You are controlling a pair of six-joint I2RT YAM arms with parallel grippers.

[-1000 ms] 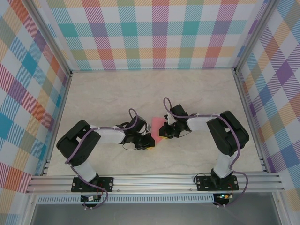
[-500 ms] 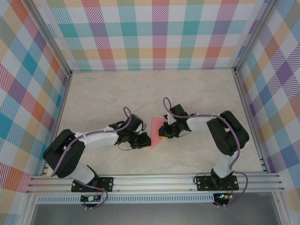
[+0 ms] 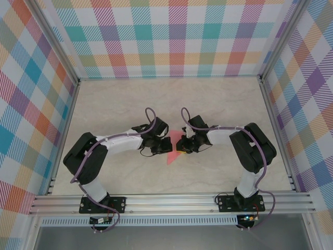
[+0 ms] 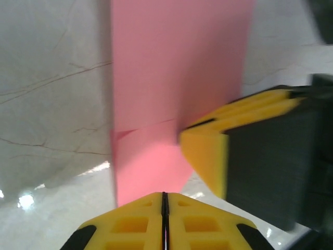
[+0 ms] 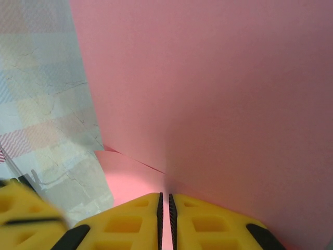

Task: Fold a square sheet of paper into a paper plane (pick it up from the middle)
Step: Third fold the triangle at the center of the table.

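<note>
The white-and-black left arm (image 3: 117, 143) and right arm (image 3: 223, 136) bend inward, wrists facing across a thin salmon-pink sheet of paper (image 3: 171, 155). The left gripper (image 3: 163, 146) hovers empty just above the sheet with its yellow fingers (image 4: 130, 225) pressed together. The right gripper (image 3: 182, 147) rests on the sheet's right side.

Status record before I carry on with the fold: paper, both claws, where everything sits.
paper: pink paper, creased, lying on the table beneath the two claws, pointed end toward the arm bases
left claw: left claw, jaws shut, empty, just above the paper
right claw: right claw, jaws slightly open on the paper, facing the left claw
spacing: claws close together over the paper; whether they touch cannot be told
location: about the middle of the marble-look table
fold state: one crease line visible in the wrist views; overall shape unclear
</note>
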